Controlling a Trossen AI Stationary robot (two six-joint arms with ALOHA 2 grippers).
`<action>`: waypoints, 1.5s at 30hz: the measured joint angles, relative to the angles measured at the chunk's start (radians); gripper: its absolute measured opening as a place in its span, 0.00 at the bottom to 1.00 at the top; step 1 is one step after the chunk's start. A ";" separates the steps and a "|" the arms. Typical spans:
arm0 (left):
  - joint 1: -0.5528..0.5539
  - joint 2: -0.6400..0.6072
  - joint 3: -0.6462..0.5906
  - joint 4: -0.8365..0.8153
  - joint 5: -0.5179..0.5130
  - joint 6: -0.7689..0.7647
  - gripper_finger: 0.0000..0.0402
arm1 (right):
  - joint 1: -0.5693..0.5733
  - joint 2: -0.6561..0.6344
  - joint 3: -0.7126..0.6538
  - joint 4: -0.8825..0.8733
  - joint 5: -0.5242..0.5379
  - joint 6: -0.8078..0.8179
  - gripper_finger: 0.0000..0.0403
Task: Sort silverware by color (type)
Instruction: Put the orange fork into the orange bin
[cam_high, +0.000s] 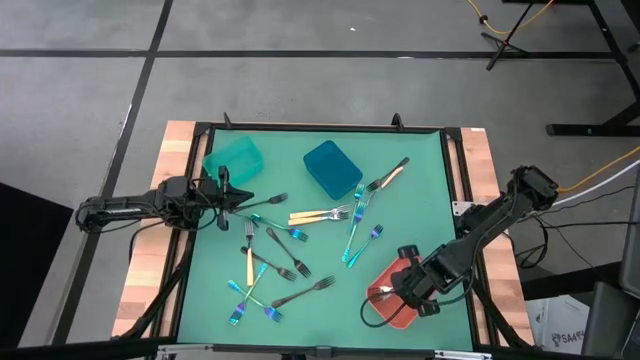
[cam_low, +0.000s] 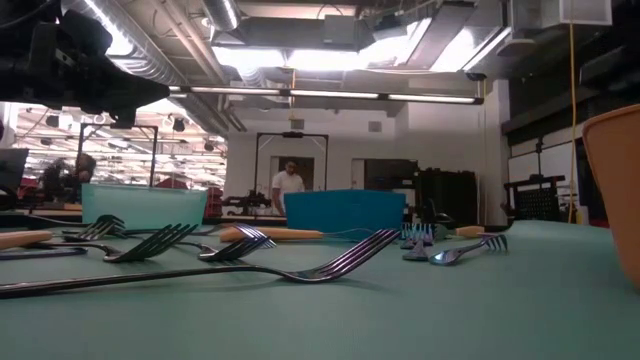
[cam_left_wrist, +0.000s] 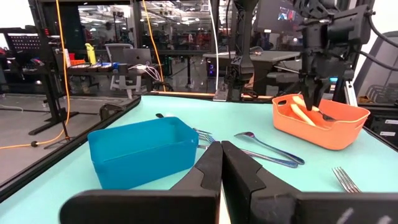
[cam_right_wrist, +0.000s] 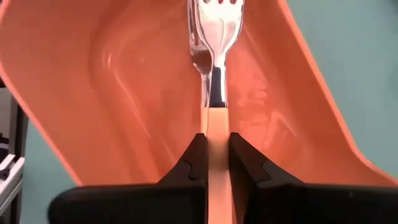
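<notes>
The right gripper (cam_right_wrist: 216, 155) is squeezed tight on a gold-handled fork (cam_right_wrist: 214, 74). In the right wrist view the fork's pale handle sits between the 2 dark fingers (cam_right_wrist: 194, 163). Its silver head points out sideways from the gripper, into the coral-red bin (cam_right_wrist: 124, 87). So the fork's long line runs across the way the gripper points, and the bin's floor lies below the prongs. I think the next job is only to let go, so the fork drops inside. I cannot tell if the head already touches the bin.

In the high view this bin (cam_high: 383, 312) is at the lower right of the frame, with the right gripper (cam_high: 395, 290) over it.

The left gripper (cam_high: 238, 197) is pressed shut on nothing. It hangs at the middle left of the frame, beside the teal bin (cam_high: 234, 158). The blue bin (cam_high: 333, 168) sits near the upper middle.

The other forks (cam_high: 268, 262) lie spread on the green mat (cam_high: 420, 180), mostly in the middle and lower left. They are nearer the left arm than the right arm.

I can read only a few letters, on the white box at the lower right of the high view.
</notes>
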 joint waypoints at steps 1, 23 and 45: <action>0.000 0.000 0.000 0.000 0.000 0.000 0.00 | 0.000 0.000 -0.011 0.013 0.000 -0.005 0.04; 0.000 0.000 0.000 0.000 0.000 0.000 0.00 | 0.000 0.000 -0.108 0.088 0.001 -0.014 0.04; 0.000 0.000 0.000 0.000 0.000 0.000 0.00 | 0.000 0.001 -0.108 0.086 0.004 -0.015 0.18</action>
